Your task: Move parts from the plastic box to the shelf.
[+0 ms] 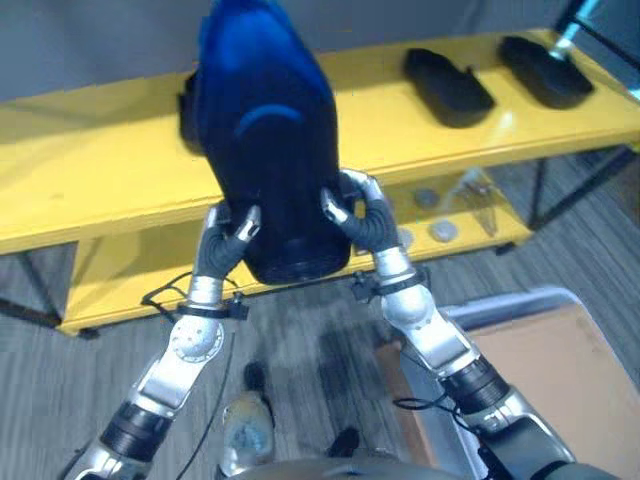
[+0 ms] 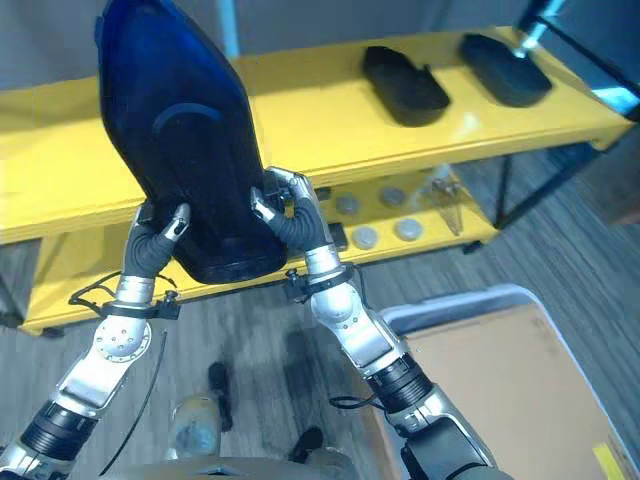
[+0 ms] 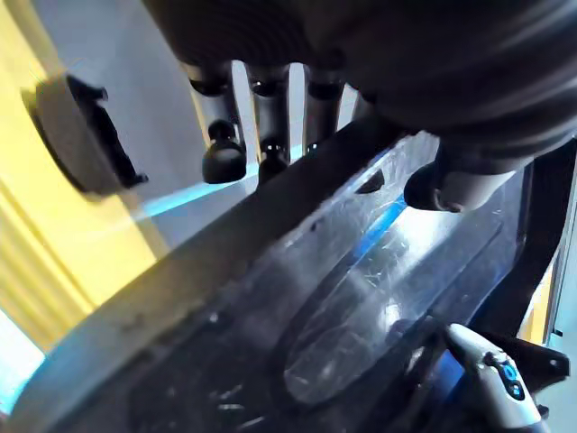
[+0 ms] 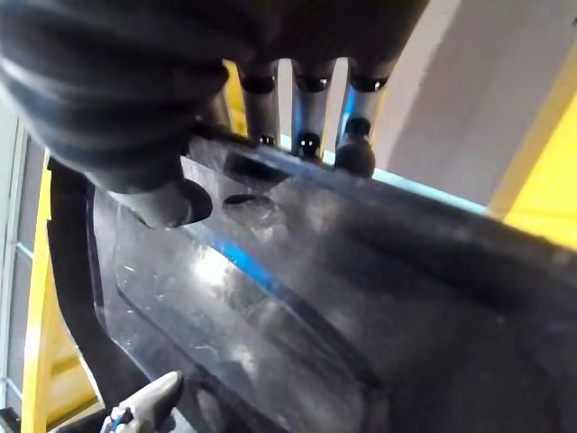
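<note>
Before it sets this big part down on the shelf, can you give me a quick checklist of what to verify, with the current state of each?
1. Left robot hand curled on the large dark glossy plastic part: ok.
2. Right robot hand curled on the opposite edge: ok.
3. Part lifted to the yellow shelf's top board: ok.
4. Landing spot behind the part free: cannot tell, hidden.
5. Clear of the two black moulded parts at the shelf's right: ok.

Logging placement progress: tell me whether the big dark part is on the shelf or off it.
Off it: the dark part is held above the yellow shelf, pinched between left hand and right hand.
</note>
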Tool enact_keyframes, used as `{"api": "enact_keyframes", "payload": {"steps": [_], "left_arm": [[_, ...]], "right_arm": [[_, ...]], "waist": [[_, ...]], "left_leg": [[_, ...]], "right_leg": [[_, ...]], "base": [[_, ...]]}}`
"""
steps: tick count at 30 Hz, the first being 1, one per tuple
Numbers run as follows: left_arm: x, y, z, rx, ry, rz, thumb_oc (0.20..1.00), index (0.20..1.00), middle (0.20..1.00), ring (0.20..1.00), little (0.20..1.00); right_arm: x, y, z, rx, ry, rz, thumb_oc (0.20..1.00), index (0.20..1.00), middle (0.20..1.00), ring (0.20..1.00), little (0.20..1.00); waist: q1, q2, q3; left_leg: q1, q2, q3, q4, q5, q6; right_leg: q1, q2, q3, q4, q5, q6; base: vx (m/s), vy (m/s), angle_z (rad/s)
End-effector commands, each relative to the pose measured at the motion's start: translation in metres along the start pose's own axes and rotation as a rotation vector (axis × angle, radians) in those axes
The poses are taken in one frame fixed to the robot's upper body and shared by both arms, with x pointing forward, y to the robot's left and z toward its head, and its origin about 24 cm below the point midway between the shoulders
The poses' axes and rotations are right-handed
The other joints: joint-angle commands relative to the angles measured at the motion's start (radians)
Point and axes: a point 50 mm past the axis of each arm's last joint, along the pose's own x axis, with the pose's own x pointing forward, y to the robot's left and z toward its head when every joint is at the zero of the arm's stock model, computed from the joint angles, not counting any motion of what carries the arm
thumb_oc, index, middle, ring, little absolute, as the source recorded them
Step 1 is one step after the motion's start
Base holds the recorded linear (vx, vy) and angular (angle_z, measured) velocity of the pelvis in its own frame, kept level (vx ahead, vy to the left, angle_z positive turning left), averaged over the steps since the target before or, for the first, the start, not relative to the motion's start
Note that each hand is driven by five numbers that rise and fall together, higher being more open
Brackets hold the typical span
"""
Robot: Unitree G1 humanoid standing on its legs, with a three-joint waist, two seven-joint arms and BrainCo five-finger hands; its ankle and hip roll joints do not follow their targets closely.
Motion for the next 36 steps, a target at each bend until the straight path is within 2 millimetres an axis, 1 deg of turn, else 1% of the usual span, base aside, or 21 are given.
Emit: {"api": "enact_keyframes", "payload": {"steps": [1,4,6,9,10,11,13,15,16,17,18,20,22,23,24,26,28,30,32,34,36], "left_arm": [[0.012,0.040,0.013,0.089,-0.155,0.143,0.200,0.200,0.200,0.200,0.200],[0.012,0.041,0.014,0.095,-0.162,0.138,0.200,0.200,0.200,0.200,0.200],[0.018,0.039,0.021,0.083,-0.200,0.126,0.200,0.200,0.200,0.200,0.200],[0.022,0.036,0.023,0.072,-0.214,0.118,0.200,0.200,0.200,0.200,0.200],[0.027,0.032,0.028,0.055,-0.247,0.099,0.200,0.200,0.200,0.200,0.200],[0.030,0.029,0.029,0.052,-0.259,0.082,0.200,0.200,0.200,0.200,0.200],[0.035,0.023,0.029,0.027,-0.265,0.056,0.200,0.200,0.200,0.200,0.200],[0.039,0.017,0.026,0.004,-0.247,0.035,0.200,0.200,0.200,0.200,0.200],[0.040,0.014,0.024,-0.010,-0.234,0.023,0.200,0.200,0.200,0.200,0.200],[0.042,0.011,0.025,-0.022,-0.235,0.010,0.200,0.200,0.200,0.200,0.200],[0.042,0.010,0.026,-0.034,-0.238,0.003,0.200,0.200,0.200,0.200,0.200],[0.042,0.014,0.031,-0.026,-0.265,0.016,0.200,0.200,0.200,0.200,0.200],[0.039,0.013,0.032,-0.079,-0.254,0.050,0.200,0.200,0.200,0.200,0.200],[0.036,0.010,0.030,-0.114,-0.228,0.059,0.200,0.200,0.200,0.200,0.200],[0.032,0.011,0.030,-0.121,-0.218,0.063,0.200,0.200,0.200,0.200,0.200],[0.028,0.016,0.029,-0.059,-0.225,0.033,0.200,0.200,0.200,0.200,0.200],[0.025,0.019,0.024,-0.039,-0.193,0.042,0.200,0.200,0.200,0.200,0.200],[0.026,0.023,0.022,-0.041,-0.185,0.082,0.200,0.200,0.200,0.200,0.200],[0.029,0.025,0.025,-0.024,-0.208,0.100,0.200,0.200,0.200,0.200,0.200],[0.031,0.024,0.028,-0.012,-0.234,0.084,0.200,0.200,0.200,0.200,0.200],[0.038,0.016,0.027,-0.007,-0.242,0.054,0.200,0.200,0.200,0.200,0.200]], "right_arm": [[-0.015,-0.017,0.001,0.034,0.008,-0.041,0.200,0.200,0.200,0.200,0.200],[-0.014,-0.014,0.002,0.038,0.006,-0.029,0.200,0.200,0.200,0.200,0.200],[-0.010,-0.005,0.002,0.043,0.009,0.007,0.200,0.200,0.200,0.200,0.200],[-0.008,-0.003,0.001,0.041,0.014,0.014,0.200,0.200,0.200,0.200,0.200],[-0.006,-0.004,0.002,0.032,0.006,0.003,0.200,0.200,0.200,0.200,0.200],[-0.007,-0.006,0.003,0.030,0.001,-0.005,0.200,0.200,0.200,0.200,0.200],[-0.008,-0.009,0.004,0.031,0.001,-0.017,0.200,0.200,0.200,0.200,0.200],[-0.011,-0.015,0.006,0.023,-0.008,-0.033,0.200,0.200,0.200,0.200,0.200],[-0.013,-0.019,0.005,0.011,-0.002,-0.038,0.200,0.200,0.200,0.200,0.200],[-0.013,-0.023,0.004,-0.003,-0.001,-0.047,0.200,0.200,0.200,0.200,0.200],[-0.014,-0.025,0.005,-0.002,-0.002,-0.054,0.200,0.200,0.200,0.200,0.200],[-0.021,-0.028,0.008,0.020,-0.006,-0.054,0.200,0.200,0.200,0.200,0.200],[-0.026,-0.029,0.004,0.029,0.025,-0.060,0.200,0.200,0.200,0.200,0.200],[-0.025,-0.031,0.001,0.023,0.038,-0.061,0.200,0.200,0.200,0.200,0.200],[-0.026,-0.033,0.000,0.019,0.044,-0.057,0.200,0.200,0.200,0.200,0.200],[-0.025,-0.036,0.002,0.012,0.025,-0.053,0.200,0.200,0.200,0.200,0.200],[-0.023,-0.035,-0.001,0.016,0.032,-0.062,0.200,0.200,0.200,0.200,0.200],[-0.019,-0.029,0.000,0.040,0.025,-0.057,0.200,0.200,0.200,0.200,0.200],[-0.015,-0.024,0.000,0.055,0.014,-0.056,0.200,0.200,0.200,0.200,0.200],[-0.018,-0.022,-0.004,0.060,0.034,-0.054,0.200,0.200,0.200,0.200,0.200],[-0.018,-0.022,-0.009,0.052,0.064,-0.070,0.200,0.200,0.200,0.200,0.200]], "waist": [[-0.069,0.013,-0.126],[-0.066,0.008,-0.128],[-0.054,0.004,-0.133],[-0.056,0.003,-0.131],[-0.080,0.001,-0.120],[-0.103,0.003,-0.115],[-0.103,0.012,-0.115],[-0.122,0.031,-0.110],[-0.136,0.035,-0.101],[-0.144,0.034,-0.091],[-0.151,0.032,-0.081],[-0.162,0.032,-0.058],[-0.150,0.031,-0.039],[-0.139,0.040,-0.021],[-0.134,0.044,-0.013],[-0.121,0.033,-0.019],[-0.109,0.030,-0.033],[-0.094,0.035,-0.050],[-0.088,0.043,-0.072],[-0.100,0.052,-0.097],[-0.102,0.050,-0.105]], "left_leg": [[0.037,-0.068,-0.126,-0.079,0.009,-0.025],[0.035,-0.087,-0.127,-0.062,-0.010,-0.014],[0.027,-0.171,-0.139,-0.008,-0.064,0.027],[0.033,-0.197,-0.141,-0.015,-0.070,0.042],[0.043,-0.244,-0.151,-0.036,-0.080,0.070],[0.047,-0.251,-0.163,-0.044,-0.078,0.076],[0.055,-0.243,-0.177,-0.068,-0.070,0.081],[0.063,-0.233,-0.195,-0.080,-0.072,0.087],[0.069,-0.237,-0.215,-0.076,-0.080,0.089],[0.070,-0.248,-0.232,-0.059,-0.094,0.089],[0.078,-0.258,-0.240,-0.036,-0.118,0.089],[0.036,-0.275,-0.281,0.117,-0.173,0.078],[-0.057,-0.263,-0.280,0.298,-0.112,0.015],[-0.104,-0.264,-0.310,0.382,-0.051,-0.038],[-0.131,-0.263,-0.326,0.422,-0.039,-0.066],[-0.161,-0.230,-0.331,0.451,-0.059,-0.070],[-0.159,-0.137,-0.309,0.418,-0.084,-0.056],[-0.117,-0.081,-0.369,0.289,-0.095,-0.059],[-0.053,-0.043,-0.430,0.109,-0.070,-0.069],[0.004,-0.015,-0.385,-0.021,-0.041,-0.075],[0.010,-0.036,-0.351,-0.068,-0.022,-0.077]], "right_leg": [[0.031,-0.059,0.123,-0.015,-0.093,0.111],[0.051,-0.081,0.117,-0.024,-0.085,0.123],[0.065,-0.189,0.125,0.012,-0.020,0.151],[0.053,-0.226,0.128,0.038,0.021,0.157],[0.002,-0.268,0.205,0.114,0.159,0.177],[-0.022,-0.227,0.290,0.142,0.171,0.174],[-0.052,-0.108,0.453,0.139,0.066,0.177],[-0.090,0.016,0.560,0.155,-0.066,0.152],[-0.111,0.076,0.607,0.160,-0.098,0.146],[-0.108,0.102,0.622,0.149,-0.105,0.137],[-0.098,0.100,0.611,0.139,-0.105,0.126],[-0.067,0.109,0.618,0.100,-0.118,0.107],[-0.008,0.091,0.608,0.044,-0.109,0.088],[0.014,0.092,0.606,0.026,-0.103,0.078],[0.024,0.089,0.596,0.014,-0.101,0.071],[0.044,0.064,0.580,-0.029,-0.091,0.076],[0.064,0.036,0.554,-0.082,-0.089,0.090],[0.056,0.022,0.566,-0.091,-0.091,0.106],[0.047,0.021,0.589,-0.111,-0.096,0.123],[0.048,-0.003,0.587,-0.133,-0.087,0.141],[0.030,-0.049,0.576,-0.147,-0.058,0.164]], "base": [[0.26,0.213,0.78],[0.19,0.193,0.73],[0.27,0.394,0.52],[0.13,0.260,0.19],[0.18,0.252,0.09],[0.22,0.283,0.34],[0.15,0.083,0.57],[0.18,0.063,0.27],[0.16,0.018,0.14],[0.15,-0.043,0.47],[0.12,-0.101,0.79],[0.05,-0.156,0.73],[0.02,-0.064,0.66],[-0.05,0.017,0.89],[-0.04,0.030,0.64],[0.04,0.040,0.07],[0.07,0.120,0.00],[0.11,0.219,-0.10],[0.13,0.291,-0.24],[0.12,0.374,-0.33],[0.09,0.447,-0.26]]}}
